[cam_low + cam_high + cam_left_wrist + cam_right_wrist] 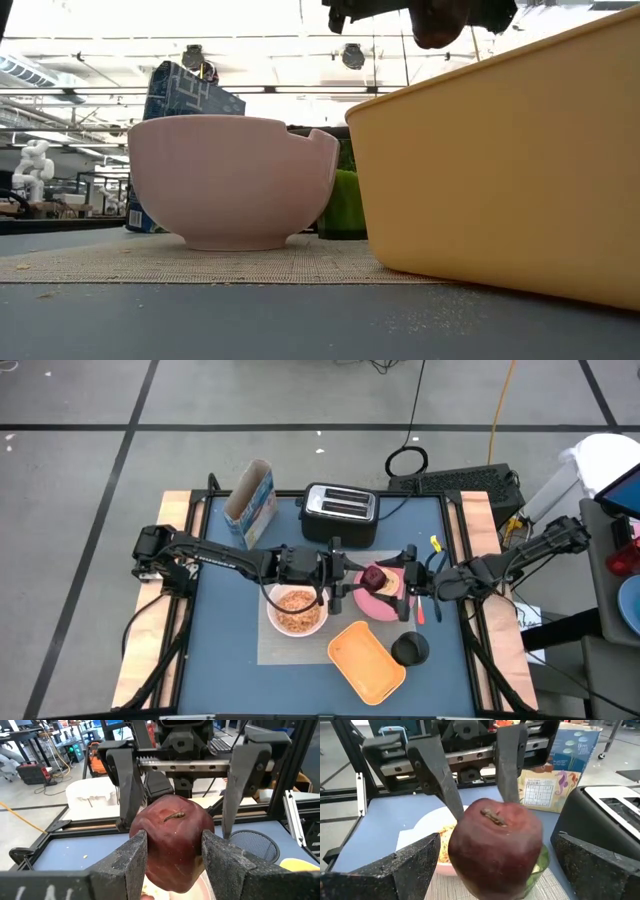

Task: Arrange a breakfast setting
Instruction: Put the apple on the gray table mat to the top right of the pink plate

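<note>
While the left gripper is clamping a dark red apple between its two fingers, it is holding the fruit up off the table, over the pink round plate at the middle of the table. The fingers are pressing on opposite flanks of the apple, with most of its body bulging out past the fingertips. The right gripper is reaching in from the opposite side and facing the left one. Its fingers are spread wide, one on each side of the same apple, with a gap showing on both sides in the right wrist view, so it is gripping nothing. The apple is sitting with its stem end pointing upward and tipped slightly, the short brown stem showing on top in both wrist views. The fruit is nearly round, so its stem-to-base axis is standing close to upright rather than lying flat. Just beside the plate, the white round bowl of cereal is resting on the grey rectangular placemat, and the small pale-green cup is standing behind the bowl in the low view. The orange rectangular tray is lying at an angle nearer the table's front edge, and the black-and-silver toaster is sitting at the back.
</note>
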